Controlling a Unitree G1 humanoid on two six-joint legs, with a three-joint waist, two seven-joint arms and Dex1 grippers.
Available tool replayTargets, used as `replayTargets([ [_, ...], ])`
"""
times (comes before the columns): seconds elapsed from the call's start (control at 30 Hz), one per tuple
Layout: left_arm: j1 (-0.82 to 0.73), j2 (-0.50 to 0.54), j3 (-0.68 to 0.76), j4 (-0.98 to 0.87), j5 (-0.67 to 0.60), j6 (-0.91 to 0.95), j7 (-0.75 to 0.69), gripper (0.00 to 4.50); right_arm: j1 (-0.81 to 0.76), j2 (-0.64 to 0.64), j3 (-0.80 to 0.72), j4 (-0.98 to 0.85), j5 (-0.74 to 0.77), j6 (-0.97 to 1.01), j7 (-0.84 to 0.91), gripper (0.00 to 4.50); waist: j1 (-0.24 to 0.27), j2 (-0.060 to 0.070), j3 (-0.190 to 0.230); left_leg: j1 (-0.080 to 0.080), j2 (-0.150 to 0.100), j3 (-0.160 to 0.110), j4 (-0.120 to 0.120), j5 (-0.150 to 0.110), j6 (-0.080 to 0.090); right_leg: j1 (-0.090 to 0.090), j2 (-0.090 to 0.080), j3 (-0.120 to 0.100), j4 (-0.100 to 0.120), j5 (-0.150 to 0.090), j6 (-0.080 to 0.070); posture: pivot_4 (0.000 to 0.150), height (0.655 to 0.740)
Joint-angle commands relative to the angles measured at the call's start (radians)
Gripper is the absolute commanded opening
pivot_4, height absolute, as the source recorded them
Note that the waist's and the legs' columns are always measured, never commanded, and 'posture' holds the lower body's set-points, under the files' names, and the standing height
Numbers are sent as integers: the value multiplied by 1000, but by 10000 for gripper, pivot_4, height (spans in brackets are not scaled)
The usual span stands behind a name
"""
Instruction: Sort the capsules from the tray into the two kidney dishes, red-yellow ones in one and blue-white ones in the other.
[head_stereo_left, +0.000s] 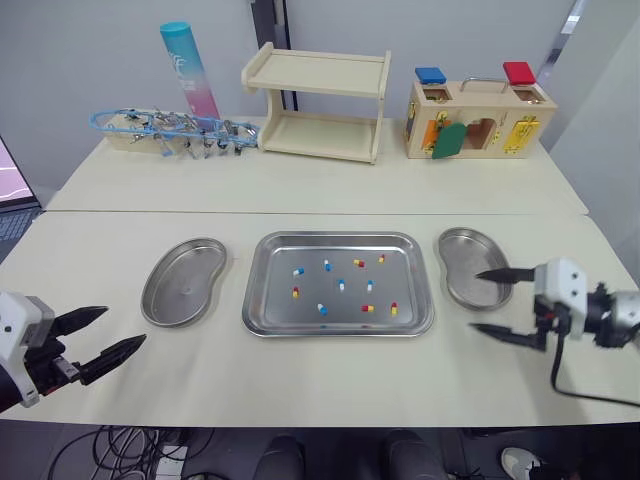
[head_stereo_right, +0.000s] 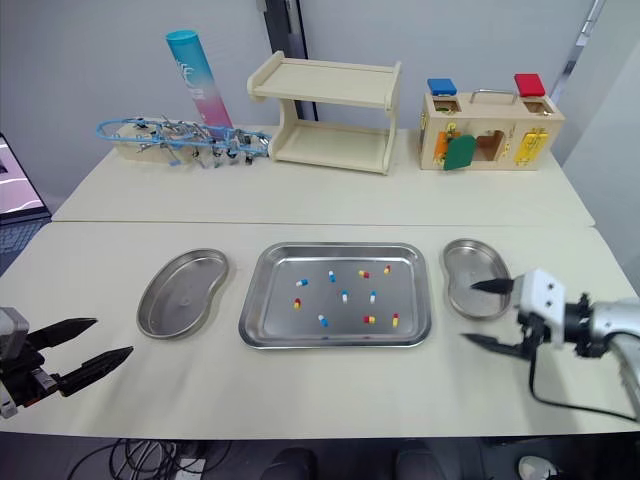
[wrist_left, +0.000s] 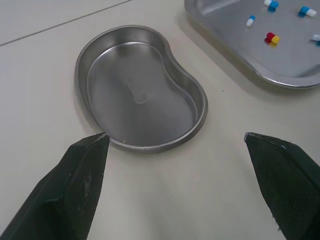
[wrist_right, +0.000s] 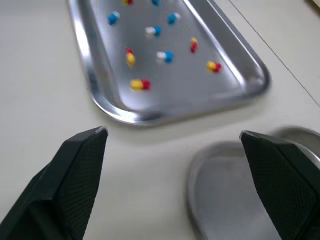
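**Ten capsules (head_stereo_left: 340, 285) unsorted, both kidney dishes empty**

Nothing has been sorted yet, as far as I can see. The steel tray (head_stereo_left: 262, 300) sits in the middle of the table and holds every capsule. I count about five red-yellow capsules (head_stereo_left: 367, 308) and five blue-white capsules (head_stereo_left: 321, 309), scattered loosely and apart from one another across the tray floor.

The left kidney dish (head_stereo_left: 185, 282) lies just beside the tray on its left, bare and shiny inside. The right kidney dish (head_stereo_left: 462, 262) lies just beside the tray on its right and is also bare.

The left gripper (head_stereo_left: 124, 326) hovers low over the table, well to the left of the tray and nearer the robot than the left dish. Its fingers are spread and hold nothing. The right gripper (head_stereo_left: 475, 300) hangs at the near edge of the right dish, right of the tray, and is likewise spread wide and empty.

By my judgement the whole job remains, all ten picks and drops.
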Motion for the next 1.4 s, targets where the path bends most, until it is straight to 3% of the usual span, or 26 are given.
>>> replayTargets([
  [0.03, 4, 14, 19, -73, -38, 33, -10, 44586, 54, 84, 35, -143, 13, -12, -85, 45000, 1, 0, 0, 0, 0, 0, 0, 0, 0, 0, 0, 0, 0, 0, 0, 1500, 7400],
  [0.2, -5, 16, 8, -154, -70, 89, 0, 44586, 121, 237, 129, -164, -76, -145, -173, 45000, 1, -2, 0, 0, 0, 0, 0, 0, 0, 1, 0, 0, -1, 0, 0, 1500, 7400],
  [0.37, -73, 28, -42, -217, -92, 130, 25, 44586, 124, 295, 181, -149, -112, -165, -217, 45000, 4, -2, 0, 0, 0, 0, 0, 0, 0, 1, 0, 0, -2, 1, 0, 1500, 7400],
  [0.63, -379, 87, -399, -211, -9, 138, 37, 44586, 109, 323, 261, -140, -150, -159, -247, 45000, 15, -2, 0, 0, 0, 0, 0, 0, 0, 1, 0, 0, -3, 1, 0, 1500, 7400],
  [0.73, -521, 59, -533, -128, 32, 71, -23, 42903, 105, 329, 279, -142, -155, -151, -259, 45000, 15, -2, 0, 0, 0, 0, -1, 0, 0, 1, 1, 0, -3, 1, 0, 1500, 7400],
  [0.9, -691, -4, -726, 74, 167, -91, -113, 29524, 111, 328, 295, -149, -156, -145, -274, 45000, 13, -2, 0, 0, 0, 0, -1, 0, 0, 0, 1, 0, -3, 1, 0, 1500, 7400],
  [1.4, -994, -179, -948, 538, 392, -324, -242, 29524, 175, 326, 316, -188, -171, -149, -322, 45000, 15, -2, 0, -1, 0, -1, 0, 0, 0, 0, 1, -1, -3, 1, 0, 1500, 7400],
])
